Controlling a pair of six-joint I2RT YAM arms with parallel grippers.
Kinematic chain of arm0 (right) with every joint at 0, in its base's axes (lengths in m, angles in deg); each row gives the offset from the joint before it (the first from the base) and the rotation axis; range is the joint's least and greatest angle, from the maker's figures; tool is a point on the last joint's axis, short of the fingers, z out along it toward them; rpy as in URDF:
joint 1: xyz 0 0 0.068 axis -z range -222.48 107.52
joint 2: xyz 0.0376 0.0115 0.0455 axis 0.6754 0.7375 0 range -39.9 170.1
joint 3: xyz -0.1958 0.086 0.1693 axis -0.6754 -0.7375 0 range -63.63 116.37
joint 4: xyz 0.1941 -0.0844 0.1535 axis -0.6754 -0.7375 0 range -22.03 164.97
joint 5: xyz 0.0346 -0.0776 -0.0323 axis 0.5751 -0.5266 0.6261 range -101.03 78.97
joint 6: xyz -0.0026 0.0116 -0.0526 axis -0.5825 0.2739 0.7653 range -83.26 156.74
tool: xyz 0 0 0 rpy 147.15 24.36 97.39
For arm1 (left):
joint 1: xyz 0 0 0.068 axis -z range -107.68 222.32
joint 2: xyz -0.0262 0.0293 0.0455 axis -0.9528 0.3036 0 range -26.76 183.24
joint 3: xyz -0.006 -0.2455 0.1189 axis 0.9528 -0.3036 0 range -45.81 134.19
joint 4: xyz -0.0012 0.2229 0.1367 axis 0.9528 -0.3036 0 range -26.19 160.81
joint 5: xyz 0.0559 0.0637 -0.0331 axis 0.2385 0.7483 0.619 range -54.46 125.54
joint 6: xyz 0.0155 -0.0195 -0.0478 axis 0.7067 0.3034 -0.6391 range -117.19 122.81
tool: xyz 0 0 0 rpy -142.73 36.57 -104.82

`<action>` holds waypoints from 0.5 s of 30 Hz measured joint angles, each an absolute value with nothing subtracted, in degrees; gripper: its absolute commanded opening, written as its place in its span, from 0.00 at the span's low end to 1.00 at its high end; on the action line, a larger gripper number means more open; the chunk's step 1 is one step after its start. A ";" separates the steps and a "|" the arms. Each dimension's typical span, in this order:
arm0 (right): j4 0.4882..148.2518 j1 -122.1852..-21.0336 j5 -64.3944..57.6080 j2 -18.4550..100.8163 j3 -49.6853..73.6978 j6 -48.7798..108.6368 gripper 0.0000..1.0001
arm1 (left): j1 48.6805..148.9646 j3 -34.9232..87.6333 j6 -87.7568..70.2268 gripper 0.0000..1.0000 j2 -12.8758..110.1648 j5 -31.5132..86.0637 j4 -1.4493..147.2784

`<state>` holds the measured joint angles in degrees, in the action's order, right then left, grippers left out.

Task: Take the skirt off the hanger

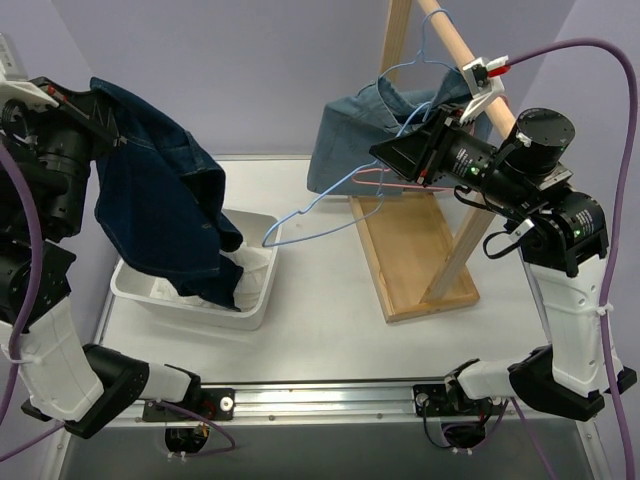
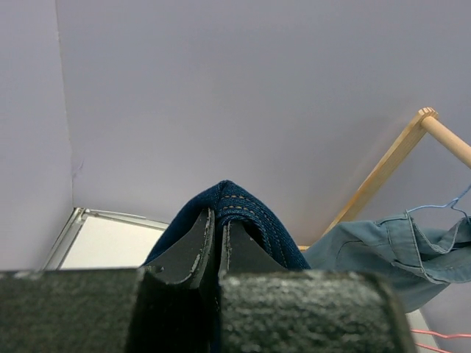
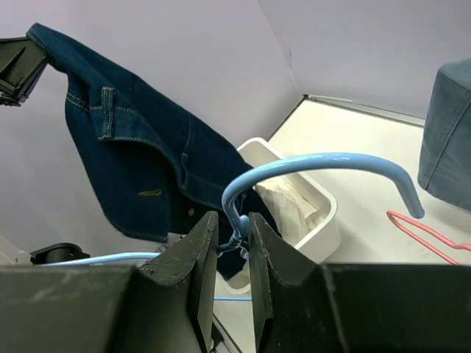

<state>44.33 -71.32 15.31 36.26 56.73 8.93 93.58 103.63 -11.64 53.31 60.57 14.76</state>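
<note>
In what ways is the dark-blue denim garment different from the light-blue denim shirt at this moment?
Colour: the dark-blue denim garment is deep indigo; the light-blue denim shirt is pale blue.
Support: the garment is pinched in the shut left tool; the shirt hangs from the wooden rod.
Place: the garment hangs over the white bin at left; the shirt is at right.
Both are denim and hang freely.

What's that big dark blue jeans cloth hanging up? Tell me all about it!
The dark-blue denim garment hangs limp from the left pincer, shut on its top edge. Heavy-looking cloth, tan stitching, one belt loop. Its lower end droops into the white plastic tub, over white fabric there.
</note>
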 measured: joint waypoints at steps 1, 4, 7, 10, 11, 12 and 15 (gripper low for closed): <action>44.20 -71.32 15.31 36.26 56.66 9.04 0.00 | 93.58 103.17 -11.45 0.02 53.49 60.70 14.96; 43.85 -71.30 15.34 36.26 56.53 9.41 0.00 | 93.58 98.39 -11.34 0.02 51.65 61.10 16.81; 43.83 -71.28 15.34 36.26 56.51 9.45 0.00 | 93.58 91.98 -11.80 0.02 49.01 61.29 18.50; 43.74 -71.28 15.29 36.26 56.42 9.63 0.00 | 93.56 83.85 -13.20 0.02 46.67 61.19 21.12; 43.52 -71.28 15.23 36.24 56.38 9.67 0.00 | 93.38 80.49 -14.00 0.02 45.95 60.77 21.91; 43.22 -71.28 15.10 36.22 56.31 9.76 0.00 | 92.79 77.73 -14.99 0.02 45.60 60.11 22.54; 42.32 -71.28 14.53 35.87 55.94 9.85 0.00 | 89.29 69.93 -18.94 0.02 45.46 56.03 23.98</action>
<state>42.32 -71.28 14.53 35.87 55.94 9.85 89.29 69.93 -18.94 45.46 56.03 23.98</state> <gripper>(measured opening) 0.164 0.058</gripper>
